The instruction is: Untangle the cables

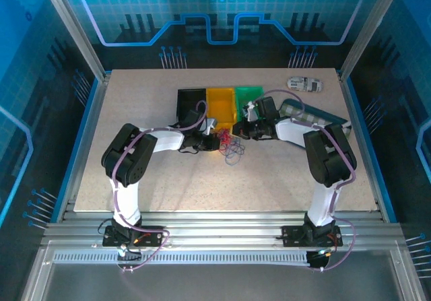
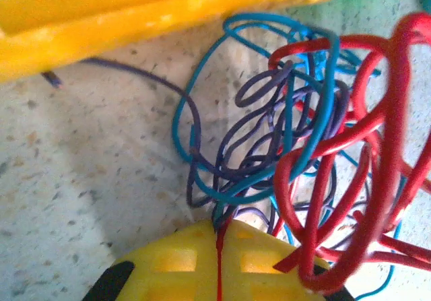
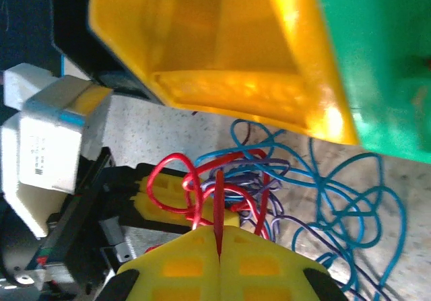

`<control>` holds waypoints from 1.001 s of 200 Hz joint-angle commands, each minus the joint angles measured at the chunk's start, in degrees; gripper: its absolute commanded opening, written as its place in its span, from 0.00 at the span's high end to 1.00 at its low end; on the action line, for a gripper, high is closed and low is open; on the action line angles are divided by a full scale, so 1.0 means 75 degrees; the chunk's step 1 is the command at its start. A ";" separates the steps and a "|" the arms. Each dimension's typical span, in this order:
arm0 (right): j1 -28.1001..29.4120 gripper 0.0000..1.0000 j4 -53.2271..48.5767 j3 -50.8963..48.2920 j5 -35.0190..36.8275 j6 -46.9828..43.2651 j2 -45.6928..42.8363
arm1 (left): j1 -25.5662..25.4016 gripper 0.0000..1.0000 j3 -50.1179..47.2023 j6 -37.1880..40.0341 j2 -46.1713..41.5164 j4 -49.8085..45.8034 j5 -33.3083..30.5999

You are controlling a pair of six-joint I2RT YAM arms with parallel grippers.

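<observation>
My left gripper (image 2: 219,264) and right gripper (image 3: 220,250) each pinch the cables (image 1: 231,147), all tangled at the yellow bin's (image 1: 219,102) six o'clock.

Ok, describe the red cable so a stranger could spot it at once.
On the table, a cable clump lies in front of the yellow bin. The red cable loops through it, pinched by the left gripper and right gripper; its neighbours are blue and purple.

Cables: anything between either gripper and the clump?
Nothing visible. The left gripper and right gripper are each shut on a red strand of the cables. The yellow bin sits just behind the clump, not between it and either gripper.
</observation>
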 commanded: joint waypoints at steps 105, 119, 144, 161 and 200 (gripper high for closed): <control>-0.0606 1.00 -0.2360 -0.1231 0.6772 0.0693 -0.2882 | 0.0201 1.00 -0.0933 -0.0346 -0.1198 -0.1541 -0.2764; -0.0638 1.00 -0.2626 -0.1240 0.7331 0.0669 -0.3063 | 0.0349 1.00 -0.0980 -0.0580 -0.1310 -0.1909 -0.3105; -0.0785 1.00 -0.3003 -0.1107 0.7816 0.0369 -0.3194 | 0.0561 1.00 -0.1184 -0.0851 -0.1503 -0.2258 -0.3563; -0.0925 1.00 -0.2980 -0.1093 0.7665 0.0108 -0.3206 | 0.0570 1.00 -0.1256 -0.0847 -0.1557 -0.2343 -0.3686; -0.0986 1.00 -0.2058 -0.1202 0.6405 -0.0669 -0.3201 | 0.0468 1.00 -0.1655 -0.0152 -0.1970 -0.1372 -0.2198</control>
